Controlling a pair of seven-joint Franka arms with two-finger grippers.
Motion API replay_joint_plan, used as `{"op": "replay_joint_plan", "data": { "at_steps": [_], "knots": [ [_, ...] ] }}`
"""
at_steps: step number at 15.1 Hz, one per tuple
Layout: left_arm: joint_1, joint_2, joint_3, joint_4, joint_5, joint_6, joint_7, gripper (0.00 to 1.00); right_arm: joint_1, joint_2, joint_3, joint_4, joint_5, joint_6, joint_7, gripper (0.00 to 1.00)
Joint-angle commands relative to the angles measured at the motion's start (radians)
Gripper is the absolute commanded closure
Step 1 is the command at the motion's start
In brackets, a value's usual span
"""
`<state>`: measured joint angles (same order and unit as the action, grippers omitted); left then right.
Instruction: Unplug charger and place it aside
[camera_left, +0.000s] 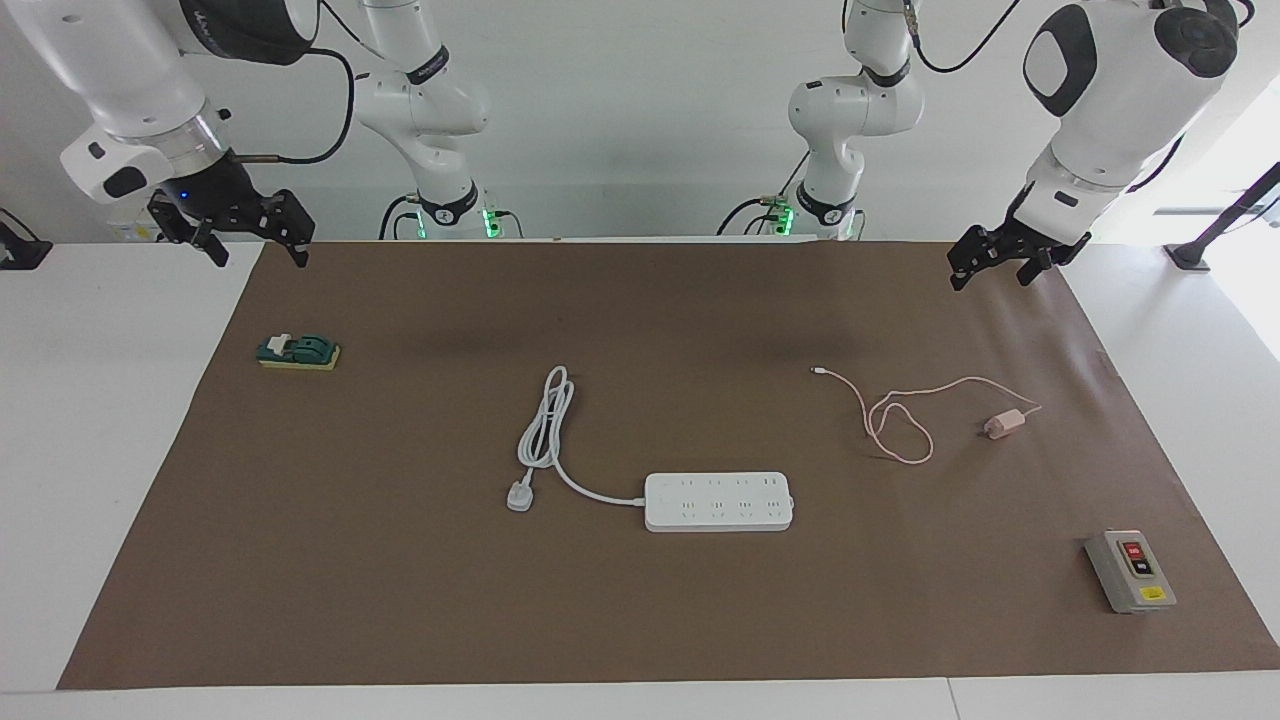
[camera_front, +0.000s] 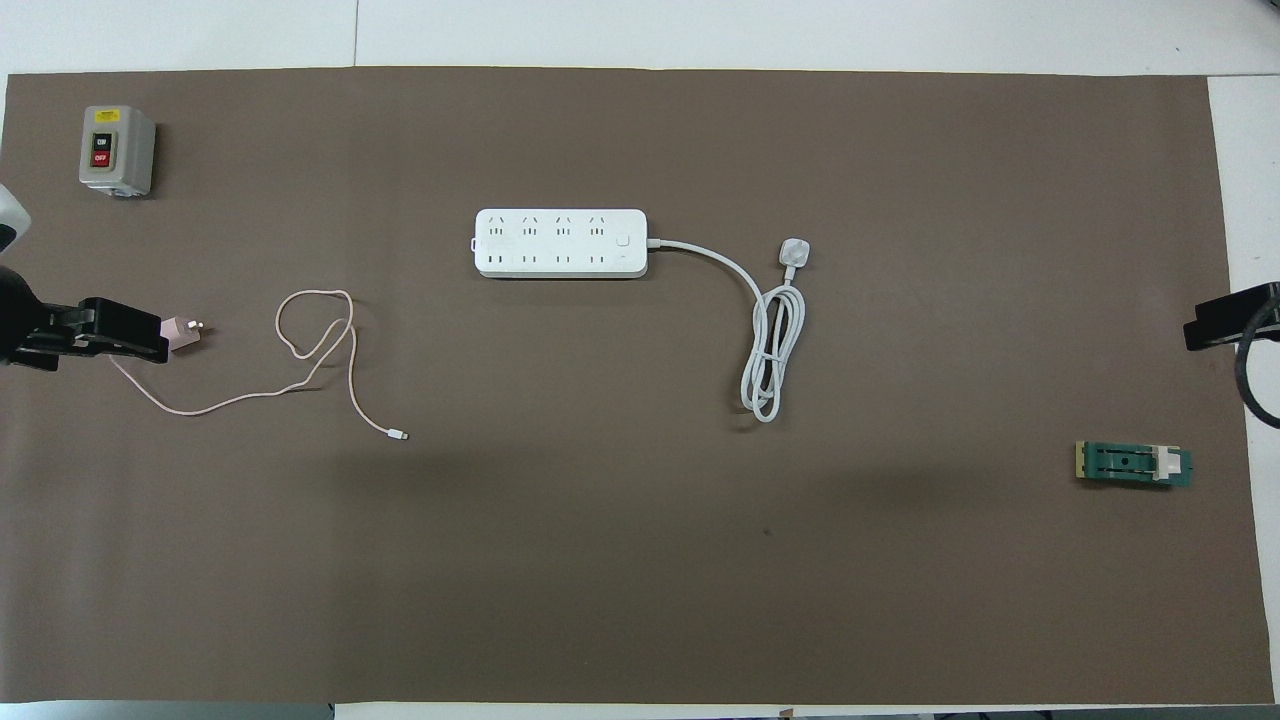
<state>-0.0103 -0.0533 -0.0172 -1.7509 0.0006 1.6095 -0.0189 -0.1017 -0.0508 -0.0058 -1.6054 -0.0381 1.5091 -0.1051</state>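
Overhead view cuts both arms off at the frame's sides, so only part of each gripper shows there. The left gripper (camera_left: 1008, 262) hangs in the air near the middle of the mat's side edge at the left arm's end, its black fingers spread apart and holding nothing. The right gripper (camera_left: 234, 232) hangs likewise near the middle of the side edge at the right arm's end, fingers wide apart and empty. From above, the left gripper's black finger (camera_front: 110, 330) overlaps the adapter, though the facing view shows it raised and clear of it.

Nearest the robots on the brown paper mat (camera_left: 640, 620) lies a small green block on a yellow base (camera_left: 298, 352), toward the right arm's end. A little farther out, toward the left arm's end, lies the small pale-pink cube charger (camera_left: 1003, 424), unplugged, on its side, prongs bare. Its thin pink cable (camera_left: 898, 415) loops loosely and ends in a tiny silver connector (camera_left: 817, 371), hard to make out.

Farther still, at mid-table and well apart from the charger, lies the white power strip (camera_left: 718, 501) with its coiled thick white cord and plug (camera_left: 520, 495). Its sockets are all free.

Farthest out, near the mat's corner, stands a grey switch box with red and black buttons (camera_left: 1130, 571). Bare mat lies broad between all of these.
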Motion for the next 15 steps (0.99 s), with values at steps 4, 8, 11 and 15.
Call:
{"op": "replay_joint_plan", "data": {
  "at_steps": [4, 8, 11, 15],
  "knots": [
    [-0.022, 0.004, 0.013, -0.007, -0.007, 0.024, 0.010, 0.00, -0.024, -0.009, 0.026, -0.004, -0.006, 0.000, 0.012, 0.00],
    [-0.036, 0.015, 0.011, -0.007, -0.007, 0.023, 0.011, 0.00, -0.024, -0.011, 0.026, -0.010, -0.006, 0.000, 0.018, 0.00],
    [-0.039, 0.015, 0.011, -0.006, -0.005, 0.023, 0.014, 0.00, -0.033, -0.011, 0.024, -0.010, -0.006, 0.000, 0.013, 0.00],
    [-0.042, 0.017, 0.011, -0.006, -0.004, 0.023, 0.013, 0.00, -0.027, -0.011, 0.023, -0.010, -0.006, 0.000, 0.016, 0.00]
  ]
}}
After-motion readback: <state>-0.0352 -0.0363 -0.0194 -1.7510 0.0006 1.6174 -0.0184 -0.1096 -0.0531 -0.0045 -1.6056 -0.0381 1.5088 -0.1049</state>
